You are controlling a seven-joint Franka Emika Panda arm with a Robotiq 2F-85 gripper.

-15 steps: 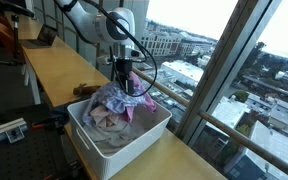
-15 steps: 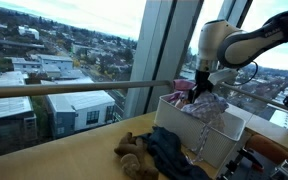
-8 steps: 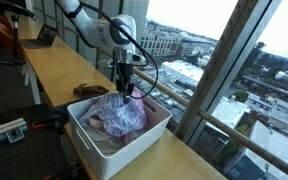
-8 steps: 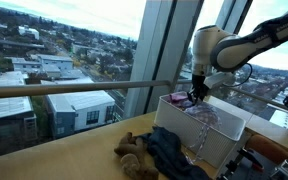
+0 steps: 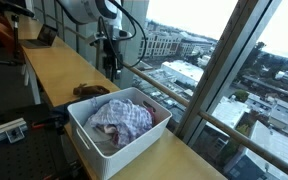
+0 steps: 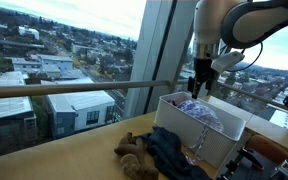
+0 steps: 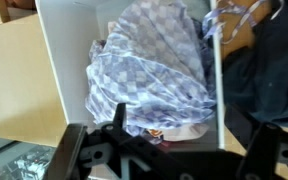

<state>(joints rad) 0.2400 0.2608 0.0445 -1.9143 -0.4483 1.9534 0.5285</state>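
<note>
A white bin (image 5: 92, 140) (image 6: 220, 140) stands on the wooden table, close to the window. A blue and white checked cloth (image 5: 122, 115) (image 6: 198, 108) (image 7: 149, 65) lies heaped inside it on other laundry. My gripper (image 5: 110, 69) (image 6: 200, 86) (image 7: 189, 138) hangs above the bin, well clear of the cloth. It is open and nothing sits between its fingers (image 7: 119, 122). In the wrist view the bin's white wall (image 7: 59, 60) frames the cloth from above.
A brown plush toy (image 6: 133, 151) and dark blue clothing (image 6: 174, 156) (image 7: 262, 60) lie on the table beside the bin; a brown heap (image 5: 89, 91) shows behind it. A window rail (image 5: 174, 95) and glass run along the table's far edge.
The gripper opened and let go of the checked cloth, which dropped and settled in the bin. The gripper then rose up and sideways away from it.
</note>
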